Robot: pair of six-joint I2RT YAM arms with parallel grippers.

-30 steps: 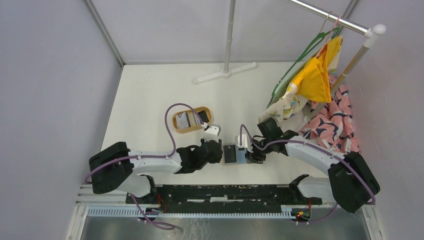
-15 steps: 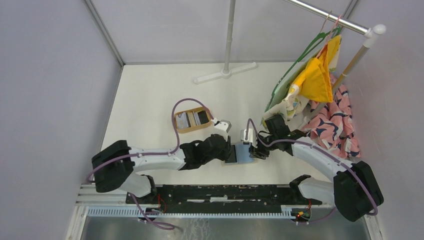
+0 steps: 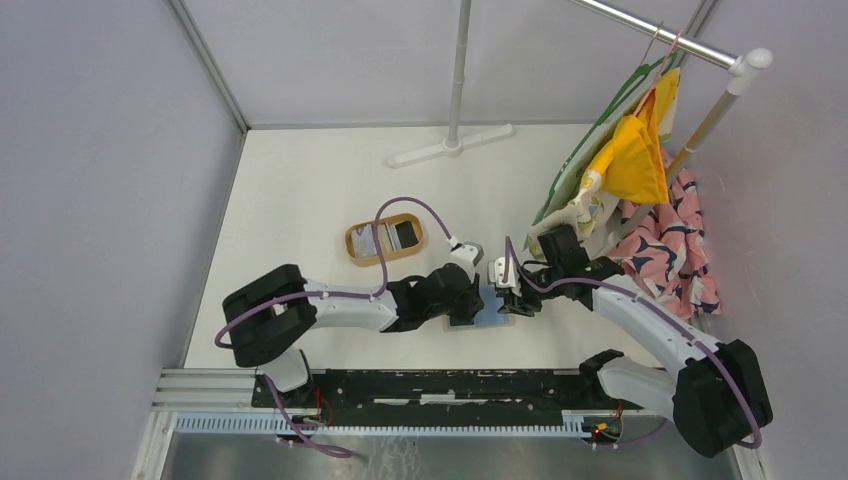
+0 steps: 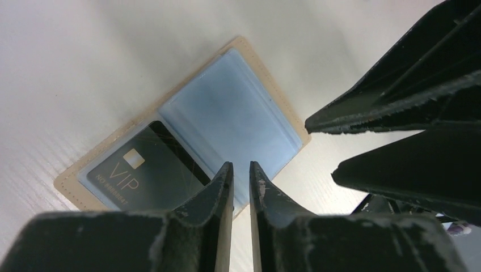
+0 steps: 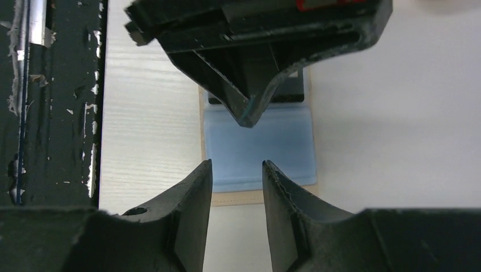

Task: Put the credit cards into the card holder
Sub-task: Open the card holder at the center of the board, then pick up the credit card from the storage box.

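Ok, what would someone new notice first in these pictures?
The open card holder lies flat mid-table, blue lining up, a black VIP card in one half. The left hand and right hand hang close over it from either side. Far right, bright clothes hang on a rack.

Scant room above card holder

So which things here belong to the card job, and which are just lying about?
Job: open beige card holder with blue lining; black VIP card inside it; grey and black cards in oval wooden tray.
Lying about: white T-shaped stand base; yellow and patterned clothes hanging.
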